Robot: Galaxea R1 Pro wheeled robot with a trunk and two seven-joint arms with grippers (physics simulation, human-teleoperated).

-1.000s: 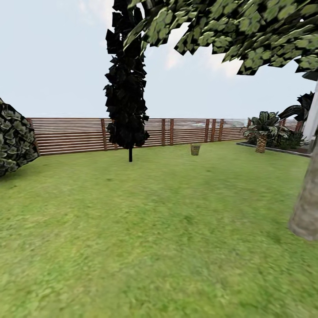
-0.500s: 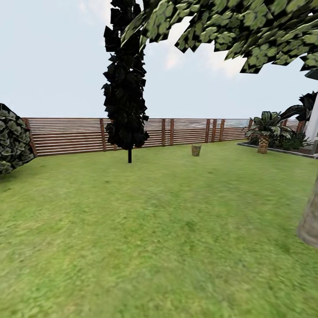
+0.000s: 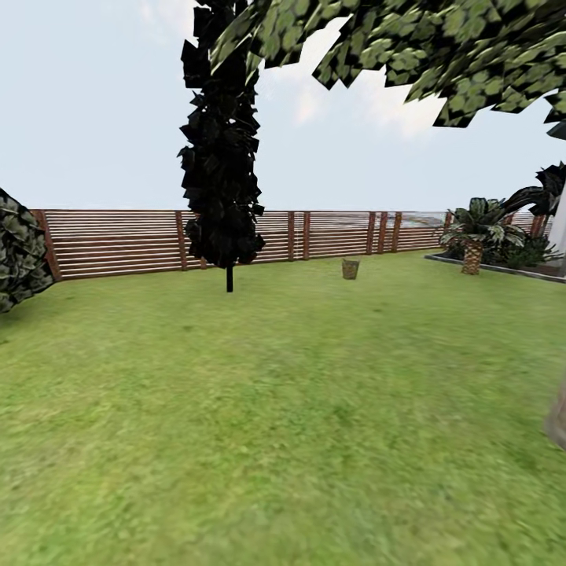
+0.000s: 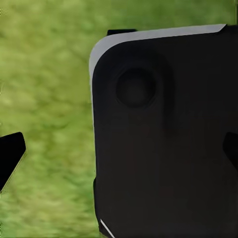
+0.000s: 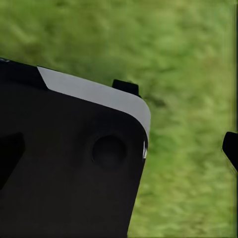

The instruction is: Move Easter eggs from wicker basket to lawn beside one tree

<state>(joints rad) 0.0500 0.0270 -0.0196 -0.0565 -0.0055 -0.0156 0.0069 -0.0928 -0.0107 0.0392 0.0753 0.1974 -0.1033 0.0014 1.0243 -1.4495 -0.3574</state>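
Camera's panned/rolled forward: trunk [image 3: 559,420] at near right almost out of frame. Basket [image 3: 350,269] sits far across the lawn [image 3: 283,409], right of the dark conifer [image 3: 222,149]. Eggs probably inside, too small to tell. Approach step; next, drive to basket. Gripper openings: can't tell.

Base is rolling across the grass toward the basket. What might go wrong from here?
1. The wicker basket is far off and tiny in the head view; no eggs can be made out, so its contents are unconfirmed.
2. A grey-brown trunk sits close at the right edge; a turn that way might clip it.
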